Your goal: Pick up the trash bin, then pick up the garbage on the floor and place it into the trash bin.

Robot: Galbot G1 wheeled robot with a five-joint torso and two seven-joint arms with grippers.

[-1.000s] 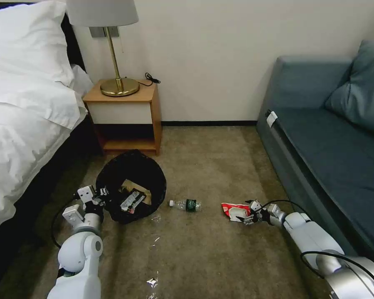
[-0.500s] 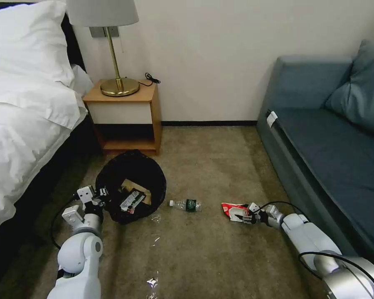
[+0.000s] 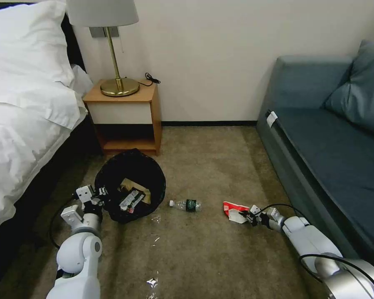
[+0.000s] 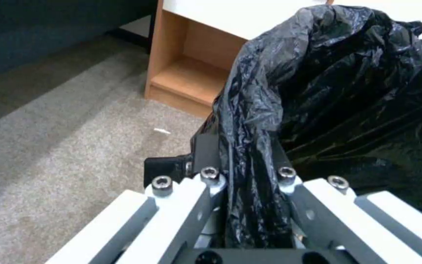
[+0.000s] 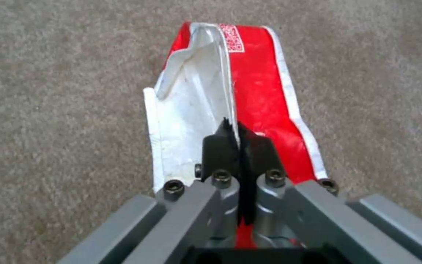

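Note:
The trash bin [image 3: 131, 185] with its crinkly black liner hangs tilted above the carpet by the nightstand, with tan paper and a wrapper inside. My left gripper [image 3: 100, 196] is shut on the liner at the bin's rim [image 4: 250, 146]. On the floor to the right lies the red-and-white crumpled wrapper [image 3: 234, 210], and my right gripper [image 3: 248, 217] is shut on its edge, the fingers [image 5: 221, 146] pinching the white fold [image 5: 191, 102]. A clear bottle with a dark green label [image 3: 186, 204] lies between bin and wrapper.
A wooden nightstand [image 3: 126, 118] with a brass lamp [image 3: 116, 62] stands behind the bin. The bed [image 3: 25, 116] borders the left, a blue-grey sofa [image 3: 328, 141] the right. Small clear scraps [image 3: 153, 282] lie on the carpet near me.
My right gripper has closed on the red-and-white wrapper and drawn back slightly toward me. The left gripper and bin have stayed in place.

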